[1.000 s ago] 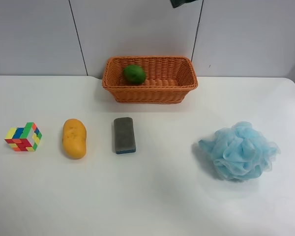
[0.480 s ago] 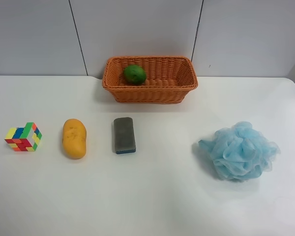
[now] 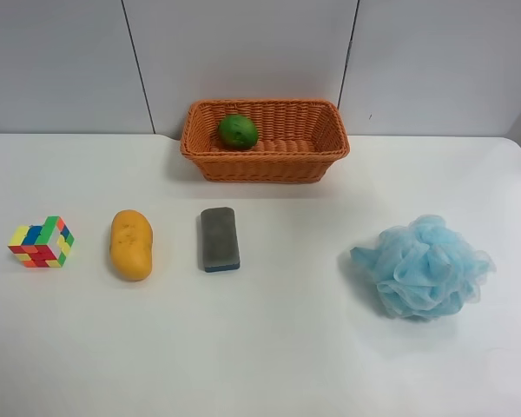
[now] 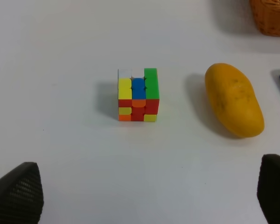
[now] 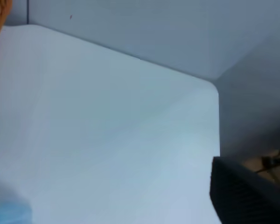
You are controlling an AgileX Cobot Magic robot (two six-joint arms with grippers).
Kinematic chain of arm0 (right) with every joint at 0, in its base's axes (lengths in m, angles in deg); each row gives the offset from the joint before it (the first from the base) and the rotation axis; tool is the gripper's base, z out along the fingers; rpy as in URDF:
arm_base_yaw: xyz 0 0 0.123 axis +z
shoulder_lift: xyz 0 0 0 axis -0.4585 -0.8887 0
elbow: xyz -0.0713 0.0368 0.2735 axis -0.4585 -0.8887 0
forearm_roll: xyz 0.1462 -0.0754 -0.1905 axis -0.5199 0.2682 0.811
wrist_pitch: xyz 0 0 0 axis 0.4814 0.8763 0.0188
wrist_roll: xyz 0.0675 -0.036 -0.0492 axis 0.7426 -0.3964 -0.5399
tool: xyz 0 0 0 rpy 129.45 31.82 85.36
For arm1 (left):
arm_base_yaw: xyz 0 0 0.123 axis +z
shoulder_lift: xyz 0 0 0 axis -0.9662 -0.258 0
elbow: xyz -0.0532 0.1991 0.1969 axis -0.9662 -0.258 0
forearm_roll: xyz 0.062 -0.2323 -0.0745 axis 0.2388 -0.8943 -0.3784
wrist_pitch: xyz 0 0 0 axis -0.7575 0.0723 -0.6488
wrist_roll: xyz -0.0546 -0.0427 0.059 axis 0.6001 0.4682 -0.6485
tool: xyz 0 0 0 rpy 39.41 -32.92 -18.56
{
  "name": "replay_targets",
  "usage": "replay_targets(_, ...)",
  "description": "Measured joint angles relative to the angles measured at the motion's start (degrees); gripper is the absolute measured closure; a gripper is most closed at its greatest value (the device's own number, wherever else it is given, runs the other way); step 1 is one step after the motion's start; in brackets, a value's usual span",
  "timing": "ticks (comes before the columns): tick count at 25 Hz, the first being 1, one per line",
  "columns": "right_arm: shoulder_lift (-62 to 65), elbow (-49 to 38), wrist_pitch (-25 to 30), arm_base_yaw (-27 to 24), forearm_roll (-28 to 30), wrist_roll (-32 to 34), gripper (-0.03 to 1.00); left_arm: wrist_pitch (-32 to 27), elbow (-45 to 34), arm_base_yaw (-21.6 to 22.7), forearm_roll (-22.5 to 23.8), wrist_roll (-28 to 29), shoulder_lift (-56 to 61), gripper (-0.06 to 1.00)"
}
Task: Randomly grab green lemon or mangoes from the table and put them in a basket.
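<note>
Left tool (image 4: 149, 196): only two dark textured fingertips (image 4: 18, 193) show, at the lower corners of the left wrist view, set wide apart with nothing between them, so spread and empty. Right tool: one dark textured finger (image 5: 242, 196) at the lower right of the right wrist view; the other is out of frame, but the tool is spread. Neither arm appears in the exterior high view.

Small glossy green lemon (image 3: 237, 131) lies inside the orange-brown woven wicker basket (image 3: 330, 143), toward the basket's left end, top centre of the frame. That fruit looks done.

Yellow-orange oblong mango with faint brown speckles (image 3: 131, 244) is on the plain white bench (image 3: 269, 347), left of centre, well apart from the basket. In the left wrist view the mango (image 4: 234, 99) sits at the right of the frame, beyond the spread fingertips; not touched.

Around it: multicoloured puzzle cube (image 3: 41, 241) near the mango's left, grey-and-blue rectangular sponge (image 3: 219, 238) near its right, pale blue mesh bath puff (image 3: 424, 266) far right.

Judgement: roughly half done, one fruit in and one left. The left tool seems best placed for the mango.
</note>
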Motion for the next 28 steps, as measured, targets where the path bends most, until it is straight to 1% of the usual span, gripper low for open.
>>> replay_targets(2,5.6,-5.8,-1.2,-0.1,0.0,0.3,-0.01,0.0,0.0,0.0,0.0,0.0,0.0,0.05)
replay_targets(7,19.5,-16.0,-0.9,-0.1,-0.6,2.8,-0.01,0.0,0.0,0.0,0.0,0.0,0.0,0.05)
replay_targets(8,22.4,-17.6,-0.4,-0.1,-0.9,3.7,-0.01,0.0,0.0,0.0,0.0,0.0,0.0,0.05)
replay_targets(11,30.2,-21.8,3.4,-0.1,-2.1,5.4,-0.01,0.0,0.0,0.0,0.0,0.0,0.0,0.05)
replay_targets(16,39.7,-26.6,9.5,-0.1,-2.3,9.6,-0.01,0.0,0.0,0.0,0.0,0.0,0.0,0.05)
replay_targets(19,44.4,-29.4,12.3,-0.1,-2.3,10.9,-0.01,0.0,0.0,0.0,0.0,0.0,0.0,0.05)
replay_targets(22,47.9,-31.2,13.5,-0.1,-2.0,11.9,-0.01,0.0,0.0,0.0,0.0,0.0,0.0,0.05)
replay_targets(28,52.5,-31.4,13.6,-0.1,-0.3,14.9,-0.01,0.0,0.0,0.0,0.0,0.0,0.0,0.05)
